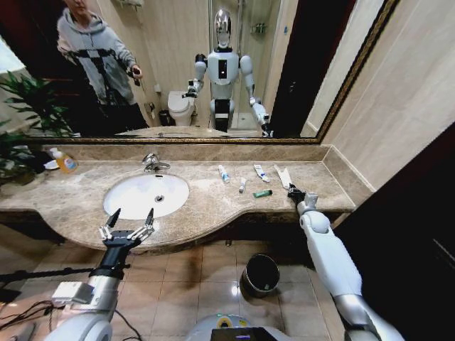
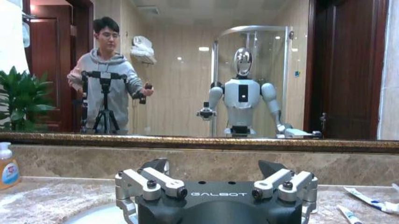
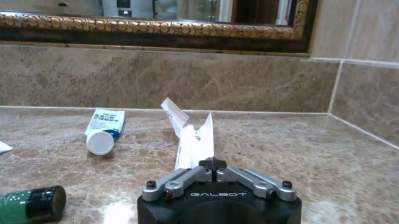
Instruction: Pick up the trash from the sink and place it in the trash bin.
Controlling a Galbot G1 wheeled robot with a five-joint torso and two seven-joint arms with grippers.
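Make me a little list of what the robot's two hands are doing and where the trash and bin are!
left gripper: open, hovering at the counter's front edge by the sink
right gripper: jaws shut on a white packet on the counter
other trash: white tube and green tube lying on the counter, not in the sink
bin: on the floor below the counter

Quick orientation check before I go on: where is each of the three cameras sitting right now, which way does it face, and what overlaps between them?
Head view: high on the robot, looking down at the marble counter, sink and trash bin; both arms show.
Left wrist view: behind the open left gripper at the sink's front edge, facing the mirror.
Right wrist view: low over the counter's right end, behind the right gripper shut on a flat white packet, facing the backsplash.
Shared: the packet, white tube and green tube in head and right wrist views.
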